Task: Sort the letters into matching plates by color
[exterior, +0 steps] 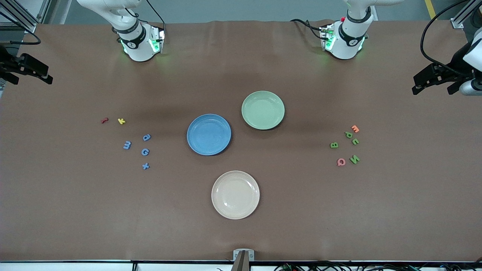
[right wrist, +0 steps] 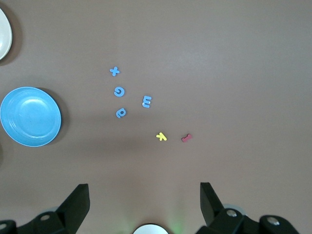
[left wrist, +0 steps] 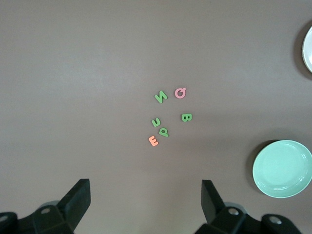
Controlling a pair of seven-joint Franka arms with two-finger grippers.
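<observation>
Several blue letters [exterior: 145, 152] lie in a cluster toward the right arm's end, also seen as blue letters [right wrist: 119, 91]. Several green letters [exterior: 348, 134] lie toward the left arm's end, also seen as green letters [left wrist: 160, 96]. The blue plate [exterior: 209, 134] and the pale green plate [exterior: 263, 110] sit mid-table, both empty. My left gripper [left wrist: 145, 187] hangs high over bare table beside the green letters, open and empty. My right gripper [right wrist: 144, 187] hangs high over bare table by its own base, open and empty. Both grippers show in the front view.
A cream plate [exterior: 235, 194] sits nearer the front camera than the blue plate. A red letter [exterior: 104, 120] and a yellow letter [exterior: 121, 121] lie by the blue cluster. An orange letter [exterior: 354, 128] and a pink letter [exterior: 340, 162] lie among the green ones.
</observation>
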